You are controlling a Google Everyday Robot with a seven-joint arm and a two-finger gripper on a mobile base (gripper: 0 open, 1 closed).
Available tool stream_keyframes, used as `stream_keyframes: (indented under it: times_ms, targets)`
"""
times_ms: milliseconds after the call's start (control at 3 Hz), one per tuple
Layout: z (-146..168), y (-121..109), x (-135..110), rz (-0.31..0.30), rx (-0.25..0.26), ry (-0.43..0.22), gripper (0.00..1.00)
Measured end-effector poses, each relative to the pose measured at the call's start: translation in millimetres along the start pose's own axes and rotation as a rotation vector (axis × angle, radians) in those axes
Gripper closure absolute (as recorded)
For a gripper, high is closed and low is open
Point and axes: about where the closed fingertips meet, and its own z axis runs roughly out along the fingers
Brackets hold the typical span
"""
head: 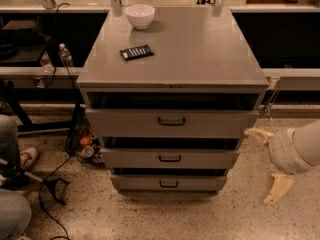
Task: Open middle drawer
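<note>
Your end effector (258, 167) hangs low beside the cabinet's right edge, its two cream, wedge-shaped fingers (278, 188) spread wide with nothing between them; the middle drawer (130, 159) lies just to its left, a flat grey metal front with a small dark bail handle (170, 158), apart from the fingers; up and left is the taller top drawer (125, 123), down and left the narrow bottom drawer (135, 183); well above and left, the smooth grey surface (200, 49) carries a round white bowl (139, 15) and a flat black rectangular snack bar.
</note>
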Motion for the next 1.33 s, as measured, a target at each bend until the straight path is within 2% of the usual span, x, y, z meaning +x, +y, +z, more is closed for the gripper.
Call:
stream_keyframes:
  times_ms: [333, 667, 1000, 1333]
  targets:
    - [35, 15, 25, -0.018, -0.027, -0.043, 0.0]
    - [35, 15, 25, -0.018, -0.027, -0.043, 0.0]
    - [49, 15, 34, -0.022, -0.023, -0.033, 0.0]
    - [79, 13, 58, -0.043, -0.003, -0.003, 0.0]
